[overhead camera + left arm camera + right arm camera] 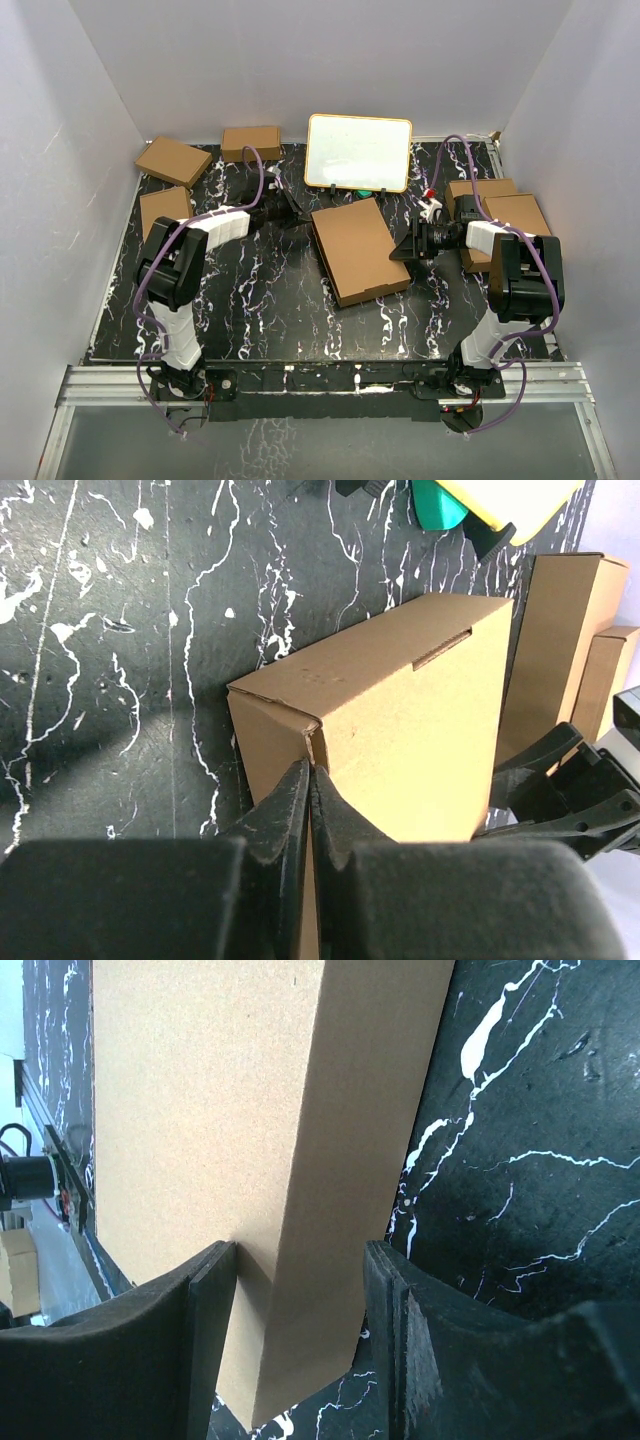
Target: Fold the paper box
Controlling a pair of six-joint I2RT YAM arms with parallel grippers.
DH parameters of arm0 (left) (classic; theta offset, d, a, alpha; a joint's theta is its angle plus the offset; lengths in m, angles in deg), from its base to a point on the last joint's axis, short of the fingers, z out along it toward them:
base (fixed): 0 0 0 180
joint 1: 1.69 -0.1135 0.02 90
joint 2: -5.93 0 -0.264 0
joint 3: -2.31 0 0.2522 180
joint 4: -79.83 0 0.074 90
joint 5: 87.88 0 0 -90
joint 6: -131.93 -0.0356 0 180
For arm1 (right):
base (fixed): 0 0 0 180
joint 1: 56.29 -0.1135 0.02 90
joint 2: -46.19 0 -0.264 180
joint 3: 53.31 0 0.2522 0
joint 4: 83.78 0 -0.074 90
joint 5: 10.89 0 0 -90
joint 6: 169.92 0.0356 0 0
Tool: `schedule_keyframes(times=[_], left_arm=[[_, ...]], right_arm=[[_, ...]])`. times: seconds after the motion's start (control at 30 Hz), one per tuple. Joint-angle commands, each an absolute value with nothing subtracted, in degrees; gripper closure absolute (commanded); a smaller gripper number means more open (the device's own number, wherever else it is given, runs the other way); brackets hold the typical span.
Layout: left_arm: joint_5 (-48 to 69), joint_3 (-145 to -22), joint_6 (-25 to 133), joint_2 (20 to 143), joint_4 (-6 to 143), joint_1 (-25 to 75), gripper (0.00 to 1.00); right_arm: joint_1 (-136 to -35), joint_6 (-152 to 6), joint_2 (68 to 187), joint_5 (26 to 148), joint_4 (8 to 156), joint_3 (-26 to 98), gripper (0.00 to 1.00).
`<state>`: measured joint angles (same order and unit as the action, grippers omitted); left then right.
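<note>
The paper box (358, 248) lies folded flat and closed in the middle of the table, turned slightly. My left gripper (303, 222) is shut, with its tips at the box's far-left corner. In the left wrist view the closed tips (312, 770) sit right at the corner seam of the box (420, 710); a pinched cardboard edge does not show. My right gripper (400, 250) is at the box's right edge. In the right wrist view its jaws (300, 1250) stand apart around a corner of the box (200, 1110), one finger over the top face, the other beside the side wall.
A white board with a tan frame (358, 150) leans at the back. Smaller folded brown boxes lie at the back left (174, 160), the back (251, 142), the left (165, 210) and stacked at the right (495, 205). White walls close in three sides.
</note>
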<state>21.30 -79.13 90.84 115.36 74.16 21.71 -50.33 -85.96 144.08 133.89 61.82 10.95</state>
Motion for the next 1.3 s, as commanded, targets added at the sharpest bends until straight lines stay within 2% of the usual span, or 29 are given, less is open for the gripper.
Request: schedule_keyframes(times=[0.0, 0.13, 0.37, 0.43, 0.5, 0.57, 0.6, 0.73, 0.77, 0.8, 0.87, 0.9, 0.93, 1.03, 1.27], left_arm=[[21.02, -79.92, 88.07, 116.43, 69.49, 22.56, 1.00], [20.49, -79.96, 87.63, 114.55, 69.69, 22.61, 0.99], [17.23, -79.20, 84.15, 104.11, 68.96, 22.57, 0.55], [16.16, -77.51, 83.19, 99.62, 69.10, 22.57, 0.46], [15.37, -74.91, 82.22, 95.19, 69.67, 22.56, 0.45], [14.12, -71.38, 81.95, 90.63, 70.09, 22.57, 0.46], [13.31, -69.53, 82.06, 88.41, 70.00, 22.56, 0.51], [9.48, -60.78, 84.39, 81.84, 68.14, 22.72, 0.87], [9.15, -59.02, 84.78, 81.23, 67.80, 22.74, 0.94], [8.84, -57.77, 84.97, 81.21, 67.46, 22.81, 0.99], [8.49, -56.56, 84.60, 82.79, 66.51, 22.98, 1.00], [8.27, -56.58, 84.57, 83.81, 65.98, 23.08, 1.00], [7.97, -57.03, 84.49, 85.70, 65.45, 23.40, 1.00], [6.10, -59.43, 84.29, 91.48, 64.79, 25.38, 1.00], [0.42, -74.08, 84.62, 109.84, 58.75, 32.51, 1.00]], right_arm=[[-51.26, -89.55, 145.86, 127.62, 62.23, 11.16, 0.44], [-51.21, -89.73, 145.86, 127.85, 61.80, 11.47, 0.44], [-51.08, -91.96, 143.53, 129.96, 60.17, 13.54, 0.39], [-50.92, -92.59, 141.73, 130.42, 60.12, 13.91, 0.37], [-50.84, -93.35, 139.48, 130.84, 60.05, 14.29, 0.36], [-50.79, -94.20, 137.05, 131.46, 60.10, 14.63, 0.35], [-50.81, -94.69, 135.94, 131.58, 60.11, 14.90, 0.35], [-50.81, -98.09, 130.92, 129.35, 61.77, 16.51, 0.35], [-50.93, -98.79, 130.02, 127.60, 62.91, 16.69, 0.37], [-51.22, -99.46, 129.52, 124.94, 64.21, 16.86, 0.42], [-53.10, -101.63, 130.67, 117.20, 65.23, 17.92, 0.70], [-54.03, -102.74, 132.28, 113.59, 64.76, 18.84, 0.79], [-54.82, -103.79, 133.97, 110.95, 63.41, 20.06, 0.84], [-57.20, -104.10, 139.42, 104.90, 61.18, 22.94, 0.89], [-65.83, -103.45, 142.70, 98.59, 61.73, 24.51, 0.89]])
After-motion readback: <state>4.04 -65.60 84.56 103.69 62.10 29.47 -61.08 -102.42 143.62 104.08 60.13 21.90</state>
